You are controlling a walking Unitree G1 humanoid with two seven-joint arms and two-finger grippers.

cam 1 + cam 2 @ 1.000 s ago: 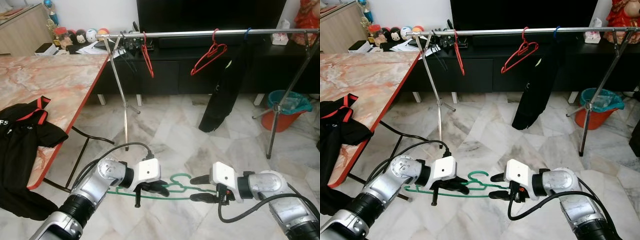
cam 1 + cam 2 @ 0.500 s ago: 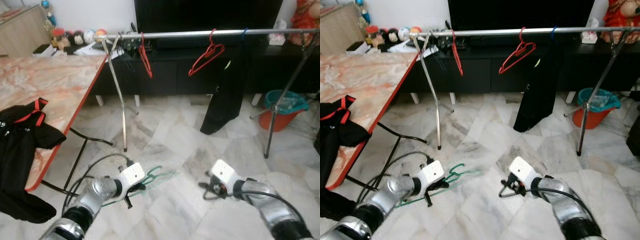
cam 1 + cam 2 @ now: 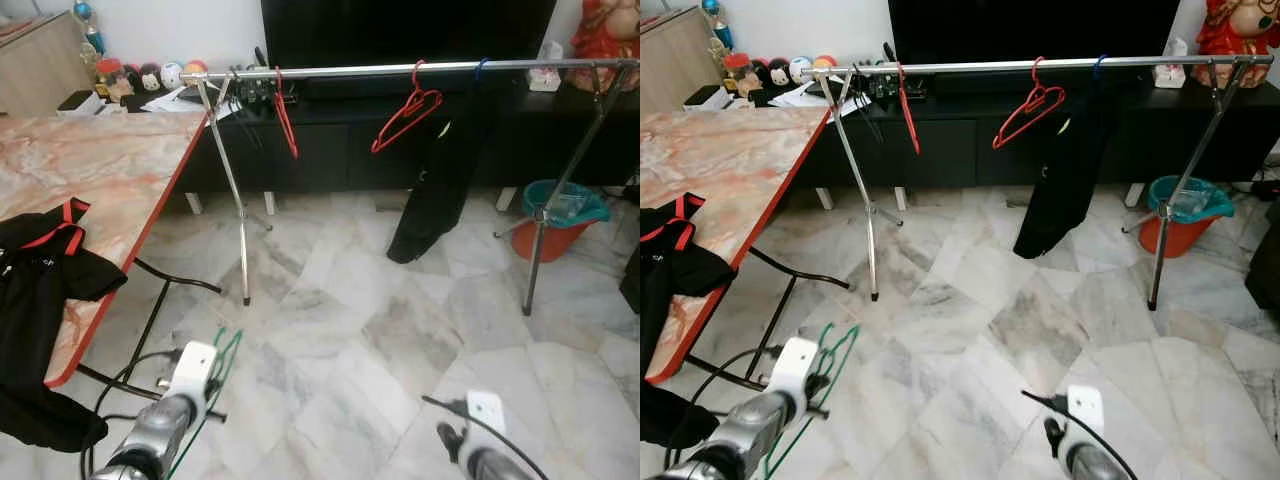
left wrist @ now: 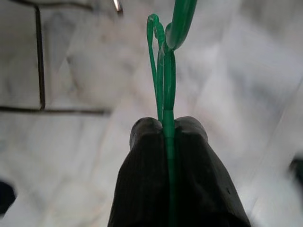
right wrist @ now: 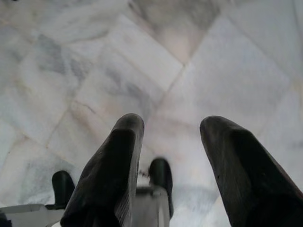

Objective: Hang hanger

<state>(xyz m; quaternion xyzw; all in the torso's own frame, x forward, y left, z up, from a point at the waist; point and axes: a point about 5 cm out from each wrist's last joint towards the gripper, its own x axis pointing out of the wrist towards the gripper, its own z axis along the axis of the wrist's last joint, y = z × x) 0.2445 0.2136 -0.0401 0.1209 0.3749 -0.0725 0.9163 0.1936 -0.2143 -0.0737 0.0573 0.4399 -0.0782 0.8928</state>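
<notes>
A green hanger (image 3: 222, 362) hangs low at my left side, held edge-on by my left gripper (image 4: 166, 126), whose black fingers are shut on its wire. The hanger's hook (image 4: 156, 33) points away from the wrist over the marble floor. Across the room runs a silver clothes rail (image 3: 400, 70) on tripod legs, carrying two red hangers (image 3: 405, 106) and a black garment (image 3: 440, 180). My right gripper (image 5: 173, 137) hangs low at my right side, open, with nothing between its fingers (image 5: 113, 165).
A marble-topped table (image 3: 100, 170) with a red edge stands at the left, a black and red garment (image 3: 40, 270) draped over it. An orange bucket with a teal liner (image 3: 558, 215) sits by the rail's right leg. A black TV console lines the back wall.
Both arms have dropped to my sides and apart. The green hanger has swung from flat in front of me to hanging at the left. The right gripper has let go of it.
</notes>
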